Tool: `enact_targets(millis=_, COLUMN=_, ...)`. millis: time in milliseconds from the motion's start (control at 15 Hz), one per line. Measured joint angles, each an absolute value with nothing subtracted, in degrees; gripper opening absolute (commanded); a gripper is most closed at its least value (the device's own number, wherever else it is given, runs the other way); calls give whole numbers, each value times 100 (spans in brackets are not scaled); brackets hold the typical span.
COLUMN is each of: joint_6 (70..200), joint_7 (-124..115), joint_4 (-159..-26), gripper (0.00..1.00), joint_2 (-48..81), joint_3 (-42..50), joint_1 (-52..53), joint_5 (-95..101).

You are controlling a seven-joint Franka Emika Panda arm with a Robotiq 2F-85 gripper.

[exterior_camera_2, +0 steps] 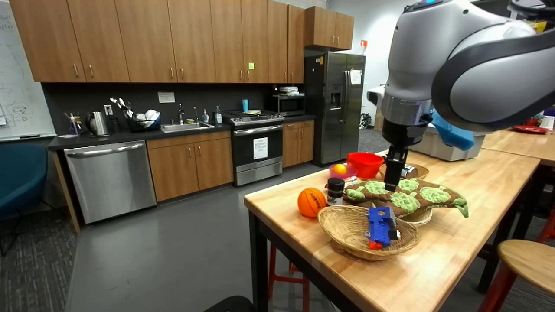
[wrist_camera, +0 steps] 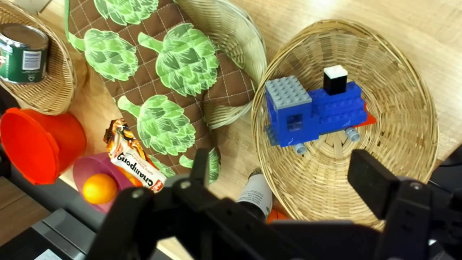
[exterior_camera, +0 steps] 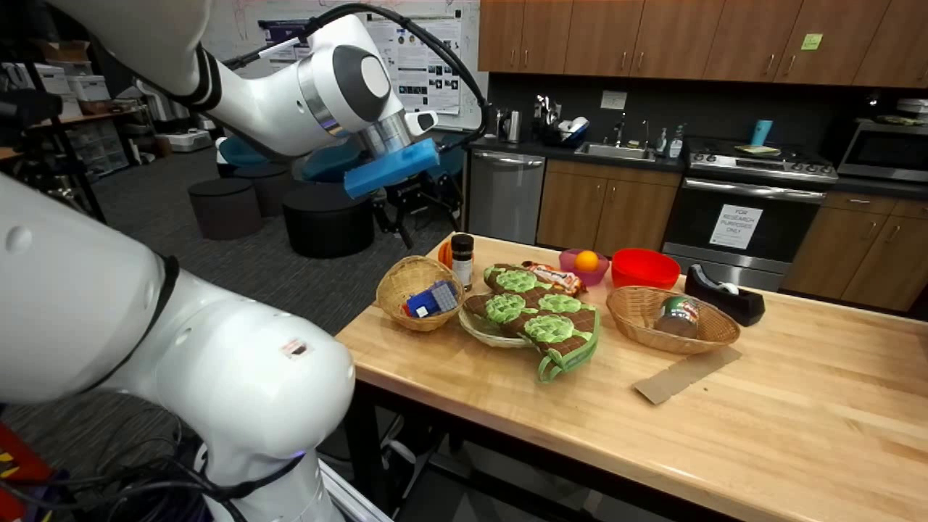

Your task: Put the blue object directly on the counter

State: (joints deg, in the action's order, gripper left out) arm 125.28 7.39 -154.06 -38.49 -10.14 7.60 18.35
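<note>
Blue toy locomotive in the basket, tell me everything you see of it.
The blue toy locomotive looks built of studded plastic bricks: a cab with a window and grey roof, a black chimney with a white top, a red piece at the opposite end, grey round hubs low down. It lies tilted in the wicker basket, cab end seemingly against its wall. Only the basket appears to touch it; the fingers are clear.

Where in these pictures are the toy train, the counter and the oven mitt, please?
Toy train (wrist_camera: 323, 113): wrist view, on its blue body.
Counter (exterior_camera: 776, 420): an exterior view, on its bare wooden top.
Oven mitt (exterior_camera: 535, 313): an exterior view, on its patterned middle.
</note>
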Motion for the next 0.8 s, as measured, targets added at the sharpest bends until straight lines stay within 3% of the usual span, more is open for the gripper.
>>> enact_targets(millis=800, joint_6=12589, joint_7=747, joint_4=-15540, gripper=100, joint_2=-3754, joint_3=-835, joint_1=767, joint_5=1767)
